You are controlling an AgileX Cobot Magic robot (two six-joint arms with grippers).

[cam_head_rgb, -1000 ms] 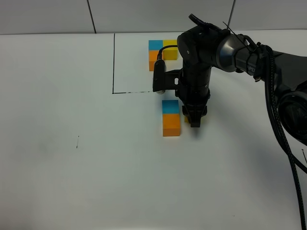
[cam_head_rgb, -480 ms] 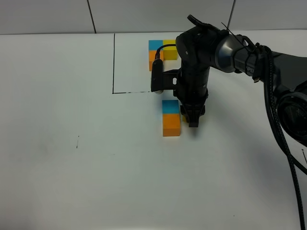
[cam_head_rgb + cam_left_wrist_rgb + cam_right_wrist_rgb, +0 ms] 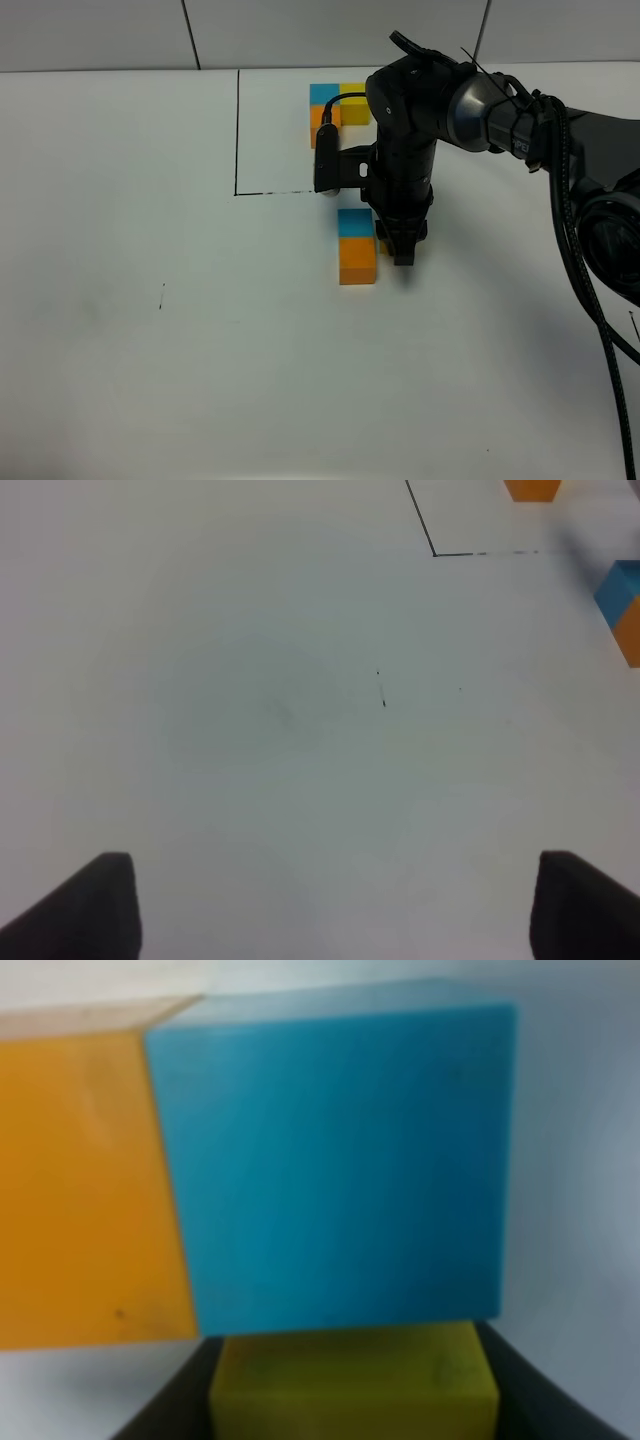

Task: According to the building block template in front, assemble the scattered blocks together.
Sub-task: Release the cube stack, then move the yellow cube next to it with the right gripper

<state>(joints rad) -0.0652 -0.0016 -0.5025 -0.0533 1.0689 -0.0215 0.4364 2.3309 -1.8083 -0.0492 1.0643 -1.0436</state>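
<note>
The template stands at the back inside a thin black drawn frame (image 3: 238, 130): a blue cube (image 3: 323, 93), a yellow cube (image 3: 355, 102) and an orange cube (image 3: 319, 126). In front of the frame a loose blue cube (image 3: 355, 222) touches a loose orange cube (image 3: 357, 261). My right gripper (image 3: 402, 247) points down just right of this pair. In the right wrist view it is shut on the loose yellow cube (image 3: 352, 1380), which sits against the blue cube (image 3: 335, 1160) beside the orange one (image 3: 85, 1180). My left gripper (image 3: 340, 910) is open and empty over bare table.
The white table (image 3: 150, 380) has a small dark mark (image 3: 161, 296) at the left, also in the left wrist view (image 3: 382, 695). The right arm and its cables (image 3: 570, 180) cross the right side. A tiled wall runs along the back.
My right gripper with the yellow cube has shifted slightly left, closer to the blue and orange pair. The other cubes have not moved.
</note>
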